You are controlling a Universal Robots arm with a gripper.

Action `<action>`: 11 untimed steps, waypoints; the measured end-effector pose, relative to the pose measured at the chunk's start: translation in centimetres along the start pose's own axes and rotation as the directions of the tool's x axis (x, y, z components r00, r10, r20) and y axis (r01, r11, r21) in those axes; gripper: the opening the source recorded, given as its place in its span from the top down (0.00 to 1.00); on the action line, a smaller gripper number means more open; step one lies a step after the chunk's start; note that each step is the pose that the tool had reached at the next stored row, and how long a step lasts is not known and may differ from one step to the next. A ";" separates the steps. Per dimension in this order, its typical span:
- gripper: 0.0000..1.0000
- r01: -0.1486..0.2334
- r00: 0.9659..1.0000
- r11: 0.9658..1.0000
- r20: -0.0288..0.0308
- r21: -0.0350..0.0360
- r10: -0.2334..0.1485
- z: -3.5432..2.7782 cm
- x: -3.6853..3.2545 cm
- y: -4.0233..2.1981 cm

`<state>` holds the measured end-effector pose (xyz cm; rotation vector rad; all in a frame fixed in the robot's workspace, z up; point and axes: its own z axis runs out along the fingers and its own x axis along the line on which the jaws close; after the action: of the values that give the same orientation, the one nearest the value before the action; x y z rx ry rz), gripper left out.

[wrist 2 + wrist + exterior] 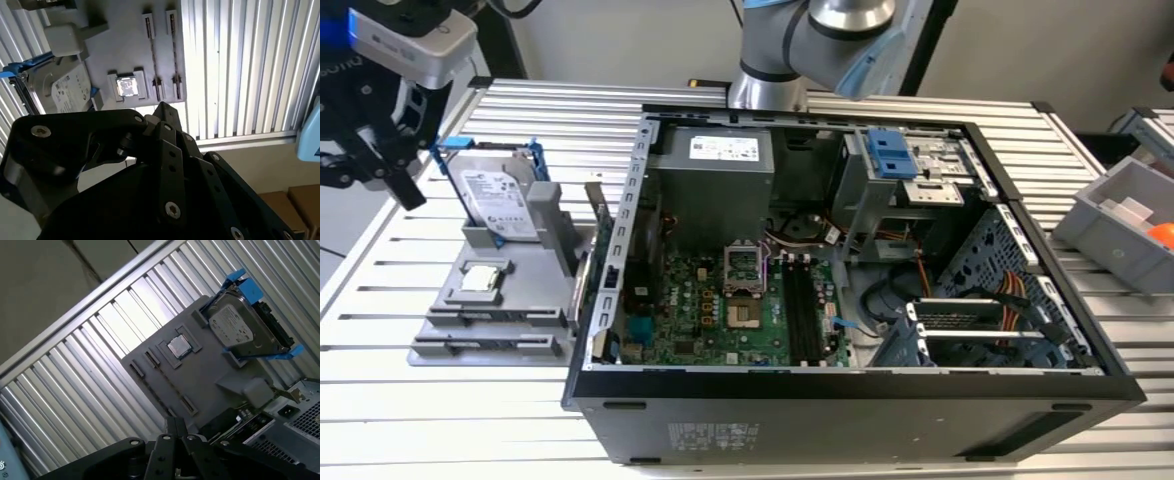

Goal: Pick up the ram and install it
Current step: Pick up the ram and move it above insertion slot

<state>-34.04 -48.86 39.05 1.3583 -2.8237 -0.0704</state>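
The pincer (163, 108) hung above the gray parts holder (454, 300) on the counter (440, 420), closed together on nothing. The ram (596, 215) seemingly stood on edge in the long slots of the holder. Likely light, stiff and fragile, it was best gripped across its flat faces.

black screw-studded end effector (163, 111), silver arm (767, 60) with pale-blue cap (874, 62).
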 end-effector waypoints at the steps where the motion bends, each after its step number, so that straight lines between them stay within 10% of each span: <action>1: 1.00 0.009 1.000 1.000 0.000 0.000 -0.009 0.01 -0.01 -0.01; 11: 1.00 0.105 0.994 0.994 -0.004 -0.002 -0.105 0.01 -0.10 -0.04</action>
<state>-33.95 -48.80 39.04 1.5038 -2.7465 -0.0697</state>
